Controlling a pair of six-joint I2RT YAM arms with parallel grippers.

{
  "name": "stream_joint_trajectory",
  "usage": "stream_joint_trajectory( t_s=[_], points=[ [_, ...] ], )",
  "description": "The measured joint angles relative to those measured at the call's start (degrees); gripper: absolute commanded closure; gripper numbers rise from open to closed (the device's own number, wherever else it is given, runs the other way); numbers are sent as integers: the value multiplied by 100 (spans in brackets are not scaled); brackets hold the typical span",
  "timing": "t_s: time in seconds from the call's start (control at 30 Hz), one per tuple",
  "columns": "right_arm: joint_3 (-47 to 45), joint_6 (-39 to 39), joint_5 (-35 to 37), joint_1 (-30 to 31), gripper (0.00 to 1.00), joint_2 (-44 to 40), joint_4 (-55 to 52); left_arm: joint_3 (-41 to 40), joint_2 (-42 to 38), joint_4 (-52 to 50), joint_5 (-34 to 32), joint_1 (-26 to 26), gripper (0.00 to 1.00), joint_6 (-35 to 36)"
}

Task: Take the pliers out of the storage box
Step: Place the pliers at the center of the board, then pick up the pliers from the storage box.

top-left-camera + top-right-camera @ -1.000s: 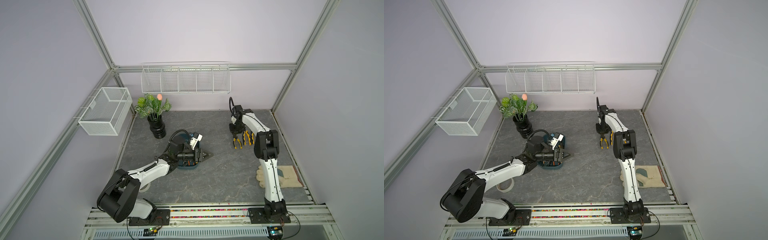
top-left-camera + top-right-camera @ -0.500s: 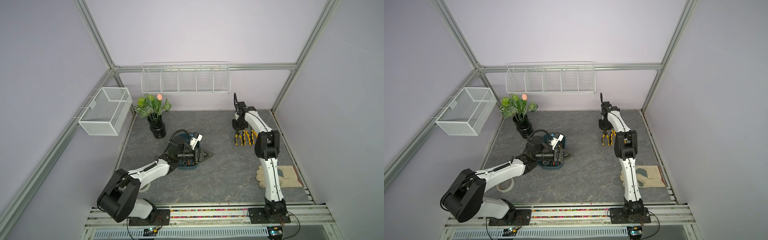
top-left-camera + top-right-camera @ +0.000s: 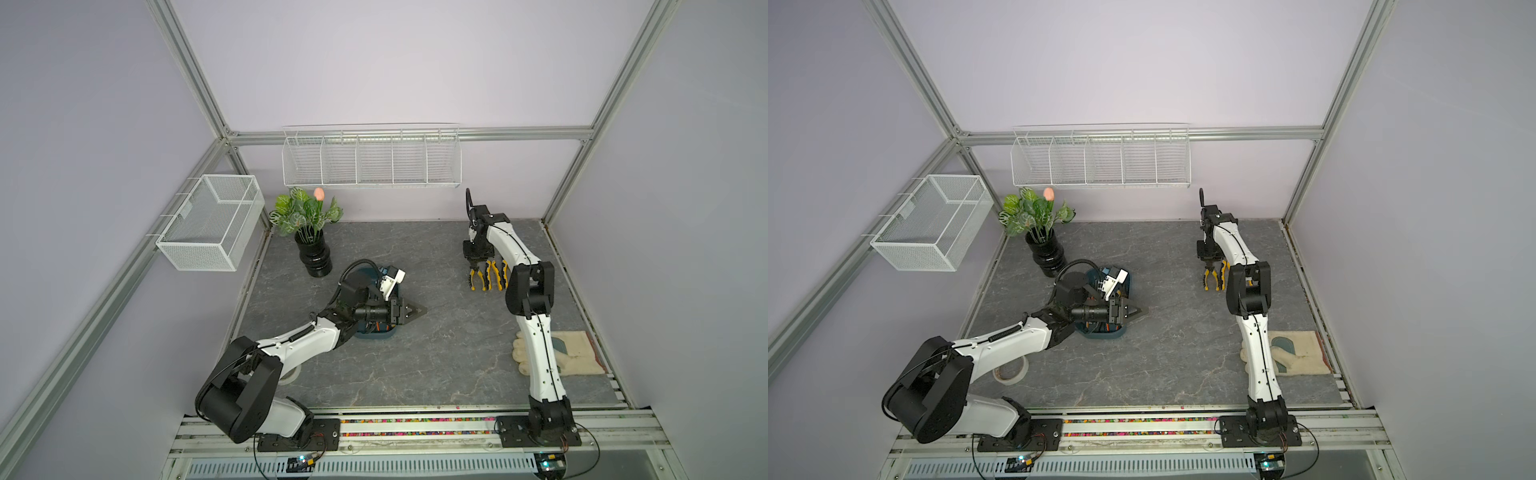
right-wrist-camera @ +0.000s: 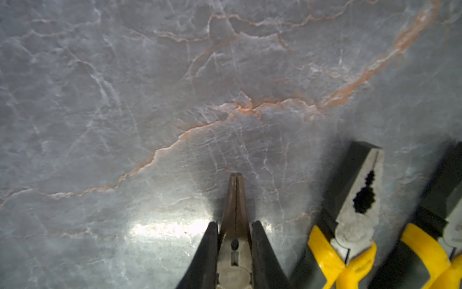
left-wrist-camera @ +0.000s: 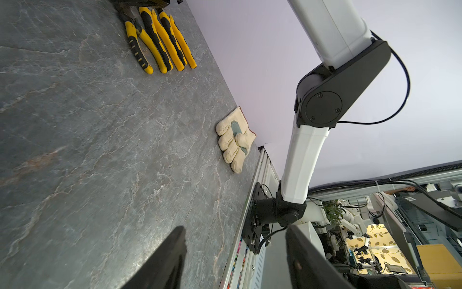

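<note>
While the right gripper [image 4: 235,224] points down at the tabletop [image 4: 150,100], its two fingers press against either side of the head of a pair of long-nose pliers [image 4: 235,200]; the tool is clamped on this pair. The closed nose of the pliers projects ahead of the fingertips, and the yellow-and-black handles trail behind the gripper along the table surface.

Just beside the clamped pair, parallel to it, lie two pairs of combination pliers [image 4: 357,207] with yellow-and-black handles. Neither is touched by the fingers. In both top views these pliers form a short row directly under and beside the right gripper [image 3: 477,264], close to the right arm's forearm.

The left gripper [image 5: 235,227] is held level, with its fingers wide apart and nothing between them. The fingertips point toward the right arm.

The storage box [image 3: 374,336] sits directly beneath the left gripper's wrist and body, with only its near rim and far corner showing past the arm. A trace of orange shows inside it in a top view; the rest of its contents is hidden.

A work glove [image 5: 235,140] lies well ahead of the left gripper, beside the right arm's base
</note>
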Motion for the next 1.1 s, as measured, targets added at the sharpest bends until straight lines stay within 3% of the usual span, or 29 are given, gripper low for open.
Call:
stream_joint_trajectory(
  t_s=[0.17,0.47,0.67,0.8,0.97,1.1],
  points=[
    [4,22,0,0,57,0,-17,0,2,0,0,0,33,0],
    [-243,0,-50,13,53,-131,225,79,0,-505,-251,0,35,186],
    [-1775,11,-96,138,51,-1495,876,975,-22,-2621,-1705,22,37,774],
    [-2334,35,-179,339,51,-2592,1182,1215,-118,-3462,-2476,131,37,922],
    [-3346,76,-313,688,51,-3598,1676,1003,-111,-3526,-2446,295,37,769],
    [-4159,122,-393,863,51,-3799,1875,723,-9,-3381,-2350,446,37,544]
  ],
)
